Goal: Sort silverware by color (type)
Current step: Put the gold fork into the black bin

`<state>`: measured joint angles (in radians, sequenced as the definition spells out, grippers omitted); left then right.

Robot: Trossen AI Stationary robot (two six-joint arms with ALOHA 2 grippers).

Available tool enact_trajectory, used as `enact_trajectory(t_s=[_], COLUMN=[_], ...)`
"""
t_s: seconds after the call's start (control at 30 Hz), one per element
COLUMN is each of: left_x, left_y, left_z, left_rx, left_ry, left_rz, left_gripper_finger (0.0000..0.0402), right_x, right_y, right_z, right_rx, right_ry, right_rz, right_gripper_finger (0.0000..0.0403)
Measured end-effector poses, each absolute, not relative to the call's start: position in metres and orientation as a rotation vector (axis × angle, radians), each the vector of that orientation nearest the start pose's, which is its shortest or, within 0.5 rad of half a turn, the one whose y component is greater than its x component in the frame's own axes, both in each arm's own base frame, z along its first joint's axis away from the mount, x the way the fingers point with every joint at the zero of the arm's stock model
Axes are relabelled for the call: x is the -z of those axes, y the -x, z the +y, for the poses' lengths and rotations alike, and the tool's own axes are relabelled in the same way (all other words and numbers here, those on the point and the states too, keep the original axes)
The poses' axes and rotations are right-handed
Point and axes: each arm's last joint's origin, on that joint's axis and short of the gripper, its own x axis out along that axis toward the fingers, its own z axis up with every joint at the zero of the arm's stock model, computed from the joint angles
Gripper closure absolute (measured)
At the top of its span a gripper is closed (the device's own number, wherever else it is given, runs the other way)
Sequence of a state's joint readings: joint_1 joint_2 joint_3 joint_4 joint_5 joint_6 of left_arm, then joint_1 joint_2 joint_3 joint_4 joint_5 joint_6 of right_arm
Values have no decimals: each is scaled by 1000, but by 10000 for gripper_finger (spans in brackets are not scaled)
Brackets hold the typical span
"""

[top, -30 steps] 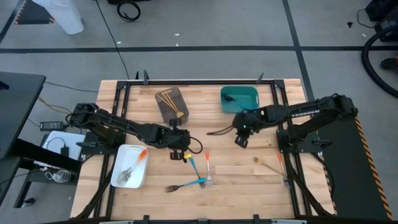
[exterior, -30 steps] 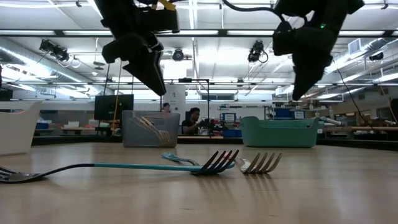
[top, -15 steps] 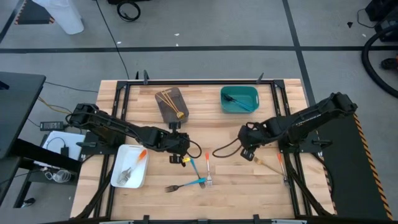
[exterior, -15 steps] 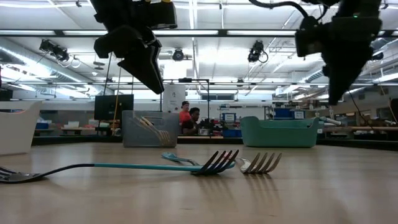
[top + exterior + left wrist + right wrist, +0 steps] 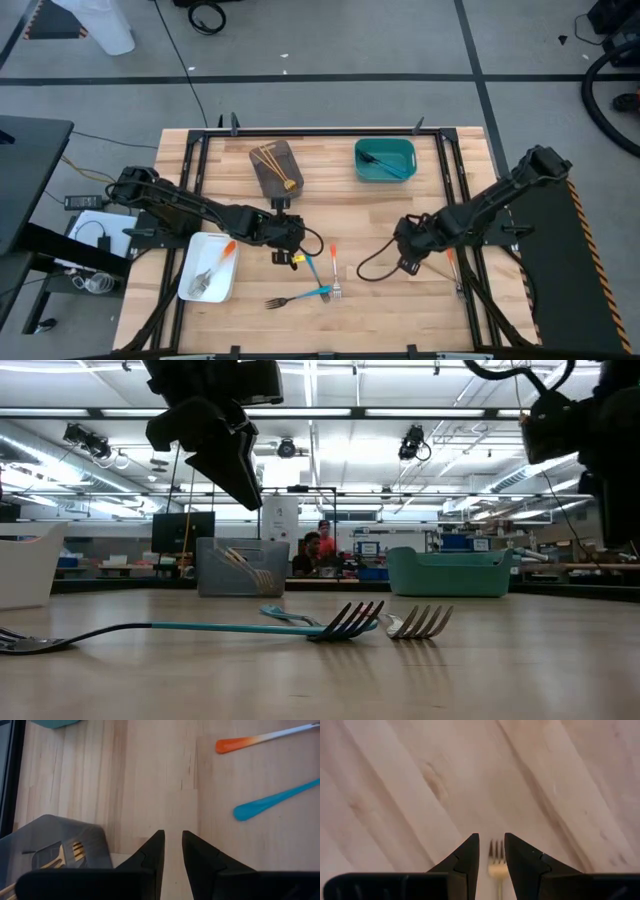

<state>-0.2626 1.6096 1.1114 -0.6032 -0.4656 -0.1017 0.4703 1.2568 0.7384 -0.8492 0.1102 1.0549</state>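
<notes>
The right gripper hangs low over the wooden table, its two dark fingers parted by a narrow gap and holding nothing; in the right wrist view the tines of a gold fork show in that gap, lying on the boards beneath. In the high view this gold fork lies just beside the gripper, toward the right edge of the table, with an orange-handled fork next to it along the dark frame rail. The left gripper is held above the middle of the table, its fingers likewise slightly apart and empty, over bare wood. Ahead of it in the left wrist view lie the ends of an orange handle and a blue handle. In the high view these belong to a cluster near the front centre: a blue-handled fork, an orange-handled fork, and a dark fork with a blue handle lying crosswise. The white tray at the left holds an orange-handled fork. The grey tray at the back holds gold forks, and the teal tray holds blue-handled pieces.
</notes>
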Motion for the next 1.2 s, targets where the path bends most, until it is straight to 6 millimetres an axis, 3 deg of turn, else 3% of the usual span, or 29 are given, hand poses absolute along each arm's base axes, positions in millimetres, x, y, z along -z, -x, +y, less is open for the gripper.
enact_trajectory(t_s=[0.57, 0.93, 1.2], left_x=[-219, -219, -219], left_y=[-308, -307, -308], left_z=[-69, -71, -71], left_rx=[-247, -253, -253], left_ry=[-282, -266, -266], left_rz=[1028, 1023, 1023], left_gripper_finger=[327, 327, 327], right_x=[-190, -164, -152], right_y=[-160, -140, -136], right_z=[117, 117, 119], right_rx=[442, 523, 488], right_ry=[-553, -564, -590], right_rz=[1292, 1333, 1318], right_gripper_finger=[246, 245, 245])
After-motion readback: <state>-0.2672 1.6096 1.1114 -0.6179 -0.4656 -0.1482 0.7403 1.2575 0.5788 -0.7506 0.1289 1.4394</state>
